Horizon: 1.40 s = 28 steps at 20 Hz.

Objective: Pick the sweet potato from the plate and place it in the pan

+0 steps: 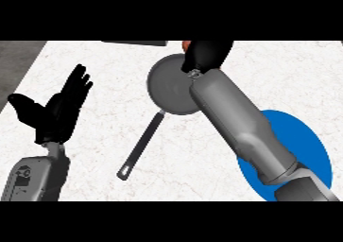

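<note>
My right hand (207, 53) hangs over the far rim of the grey pan (170, 87), its fingers curled round an orange-red sweet potato (185, 44) of which only a sliver shows at the hand's left edge. The pan's long handle (140, 146) points toward me. My right forearm crosses the blue plate (310, 142), which lies at the right; its visible part carries nothing. At the left my left hand (59, 108) rests open, fingers up, apart from everything.
A dark object (135, 42) lies at the far edge of the white marbled counter (97, 61). The counter's left edge runs diagonally past my left forearm, with dark floor beyond.
</note>
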Available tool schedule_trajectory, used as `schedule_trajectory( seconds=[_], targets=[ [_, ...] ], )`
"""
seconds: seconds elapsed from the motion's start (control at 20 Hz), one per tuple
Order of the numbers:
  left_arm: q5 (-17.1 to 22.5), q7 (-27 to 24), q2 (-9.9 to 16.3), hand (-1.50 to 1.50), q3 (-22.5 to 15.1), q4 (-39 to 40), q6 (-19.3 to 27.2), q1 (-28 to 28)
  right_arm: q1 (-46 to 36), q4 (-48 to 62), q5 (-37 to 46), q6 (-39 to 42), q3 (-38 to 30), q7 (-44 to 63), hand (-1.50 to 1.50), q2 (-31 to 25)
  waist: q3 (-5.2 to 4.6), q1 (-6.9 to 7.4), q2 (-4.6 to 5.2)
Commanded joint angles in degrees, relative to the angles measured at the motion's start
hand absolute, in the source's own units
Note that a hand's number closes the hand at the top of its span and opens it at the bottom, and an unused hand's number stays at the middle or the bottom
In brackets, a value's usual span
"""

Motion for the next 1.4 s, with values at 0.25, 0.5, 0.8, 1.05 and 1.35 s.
schedule_trajectory(
  seconds=[0.25,0.5,0.8,1.05,1.35],
  targets=[
    [-0.51,-0.13,0.10,0.00,-0.07,-1.03,0.32,0.23,3.91,10.35,-3.48,-15.72,-0.60,4.74,1.50,0.66,0.06,0.20,0.27],
    [0.06,-0.12,-0.12,0.00,0.07,-0.61,-0.02,0.00,7.63,10.17,-9.00,-20.86,-6.46,6.74,-1.50,0.66,0.12,-0.24,0.28],
    [-0.11,-0.03,0.87,0.00,0.84,1.07,-0.35,-1.16,10.76,13.22,-16.07,-29.83,-6.74,-3.50,-1.50,0.67,0.12,-0.36,0.31],
    [-0.23,1.38,0.76,0.00,0.60,-1.16,0.29,-0.45,10.68,8.12,-16.79,-42.09,-4.69,-4.38,-1.50,0.67,0.14,-0.48,-0.34],
    [-0.17,1.45,0.39,0.00,1.32,-1.63,1.19,1.87,16.44,-2.53,-19.96,-53.20,-2.44,-4.75,-1.50,0.68,0.11,-3.49,-1.46]
  ],
)
